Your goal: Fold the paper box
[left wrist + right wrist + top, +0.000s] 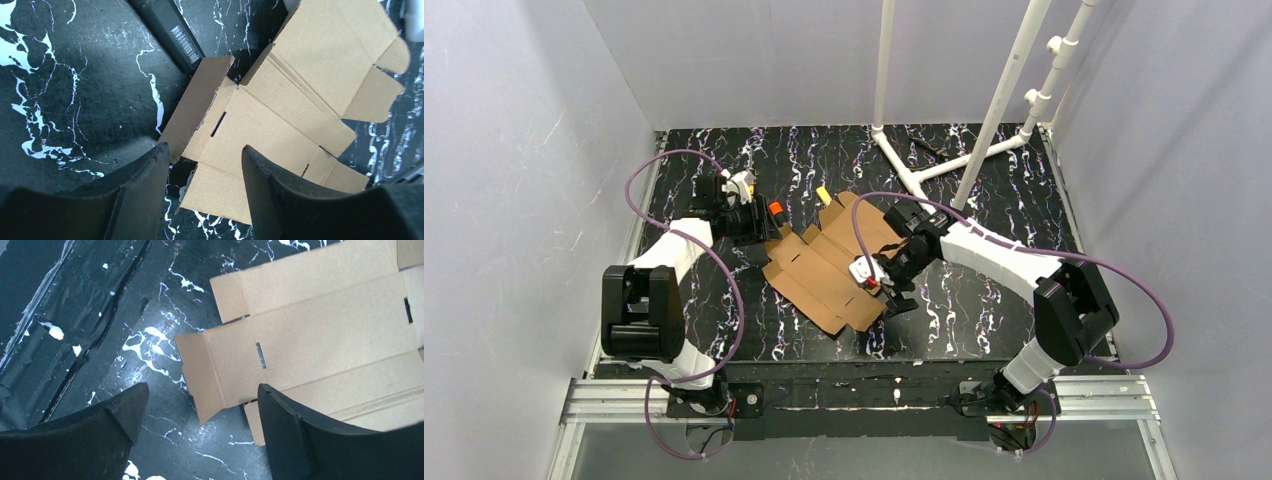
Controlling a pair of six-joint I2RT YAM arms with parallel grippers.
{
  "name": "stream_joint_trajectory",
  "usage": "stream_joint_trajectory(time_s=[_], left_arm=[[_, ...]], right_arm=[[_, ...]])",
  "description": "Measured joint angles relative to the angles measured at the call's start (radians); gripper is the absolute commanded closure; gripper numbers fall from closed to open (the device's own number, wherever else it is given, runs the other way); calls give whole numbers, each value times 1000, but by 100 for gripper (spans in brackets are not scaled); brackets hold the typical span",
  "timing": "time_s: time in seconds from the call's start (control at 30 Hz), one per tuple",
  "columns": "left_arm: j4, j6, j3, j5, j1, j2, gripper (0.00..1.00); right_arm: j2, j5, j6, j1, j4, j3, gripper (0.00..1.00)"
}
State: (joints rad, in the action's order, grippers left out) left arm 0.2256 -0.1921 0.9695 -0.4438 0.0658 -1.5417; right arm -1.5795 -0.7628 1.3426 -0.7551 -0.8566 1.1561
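**Flat sheet, nothing pinned: slip and crush risks**

The paper box (824,265) is seen as a flat die-cut sheet, laid on the surface (984,290) between the two claws. No wall is seen locked up, so the fold is judged barely begun.

The left claw (205,149) is released, jaws apart. A side flap (197,107), which appears slightly lifted, lies just ahead of its tips, and the sheet's corner is seen in the gap. The right claw (202,392) is also released, jaws wide, w/ an end tab (197,375) below and between its fingers. Nothing is gripped by either.

Risks, as judged:
- **Slip:** the sheet is not held down anywhere. If a flap is pushed from one claw's side, the whole sheet may be slid or spun toward the other claw instead of being creased.
- **Crush:** if only a corner is pinched, the corrugated board may be crumpled or torn off the score line.
- **Clash:** both claws are near the same sheet, so contact between them is possible if both are closed in at once.

Writing: a barcode sticker (184,42) is seen on a dark bar (167,25) beyond the left claw's tips, but its chars. are too small to be read. No print is seen on the cardboard.
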Motion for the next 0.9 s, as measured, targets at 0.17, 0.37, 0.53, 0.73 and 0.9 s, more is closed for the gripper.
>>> stream_joint_trajectory(time_s=[0.17, 0.37, 0.53, 0.73, 0.9], left_arm=[[8, 27, -12, 89, 36, 49, 43], [-17, 38, -26, 175, 35, 96, 42], [-66, 40, -35, 187, 35, 74, 40], [-155, 44, -60, 154, 35, 52, 50], [-213, 55, -88, 145, 35, 18, 65]], right_arm=[[-5, 29, -10, -60, 33, -38, 17], [-21, 76, -34, -71, 99, -82, 24], [-45, 118, -46, -72, 151, -97, 26], [-45, 133, -58, -72, 191, -126, 28], [-45, 131, -57, -72, 202, -138, 29]])
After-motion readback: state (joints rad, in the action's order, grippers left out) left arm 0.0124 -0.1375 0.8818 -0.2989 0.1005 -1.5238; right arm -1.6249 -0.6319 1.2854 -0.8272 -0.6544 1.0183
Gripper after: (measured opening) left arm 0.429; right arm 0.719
